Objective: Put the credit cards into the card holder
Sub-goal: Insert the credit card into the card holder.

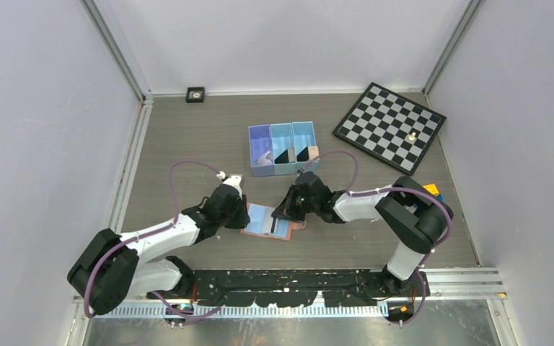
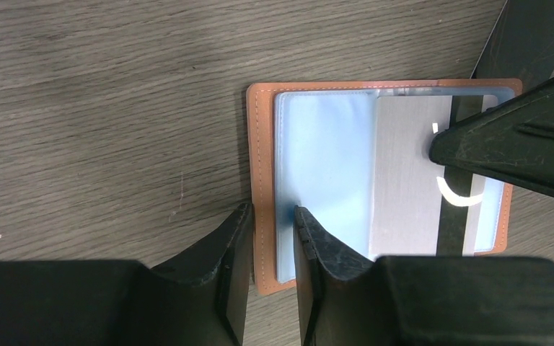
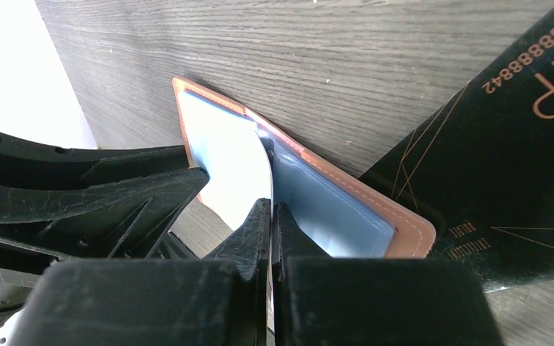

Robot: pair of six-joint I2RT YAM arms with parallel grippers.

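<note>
The card holder lies open on the table, tan cover down and light blue lining up. My right gripper is shut on a glossy credit card that stands tilted in the holder's middle and mirrors its surroundings. A second black credit card with gold print stands tilted at the holder's edge. My left gripper straddles the holder's left rim with a narrow gap between its jaws. One finger is outside the tan edge and the other is on the blue lining.
A blue three-compartment bin behind the holder has more black cards and a tan block. A chessboard with one piece lies at the back right. A small black object sits by the back wall.
</note>
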